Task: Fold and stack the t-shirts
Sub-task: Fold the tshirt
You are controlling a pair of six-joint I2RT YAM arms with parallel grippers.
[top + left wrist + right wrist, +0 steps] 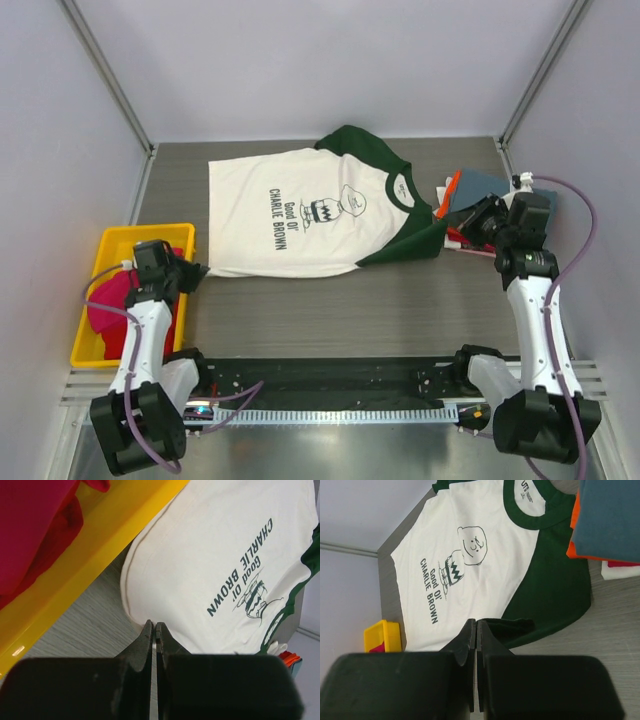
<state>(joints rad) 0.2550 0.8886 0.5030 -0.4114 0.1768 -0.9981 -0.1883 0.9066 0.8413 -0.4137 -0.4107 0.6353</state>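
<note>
Item 1. Cream t-shirt (300, 215) with dark green sleeves: lies spread flat at the middle of the table (400, 310), print up, collar towards 3 o'clock, hem towards 9 o'clock. Not yet folded.

Item 2. Stack of folded shirts, at 2 o'clock: slate-blue shirt (482, 185) on top, an orange one (452, 188) showing beneath it, with a sliver of red and white lower down. Judged done.

Item 3. Red shirt (108, 300): bunched in the yellow bin (112, 240) at 8 o'clock. Judged waiting its turn.

Item 4. Left claw (154, 626): pinched shut on the cream shirt's hem corner, just beside the bin.

Item 5. Right claw (475, 624): also shut, holding the green sleeve, near the stack.

Standing, as I judge it: part way along. Some shirts are stacked; the cream one needs folding and placing on the pile, then the red one from the bin.
</note>
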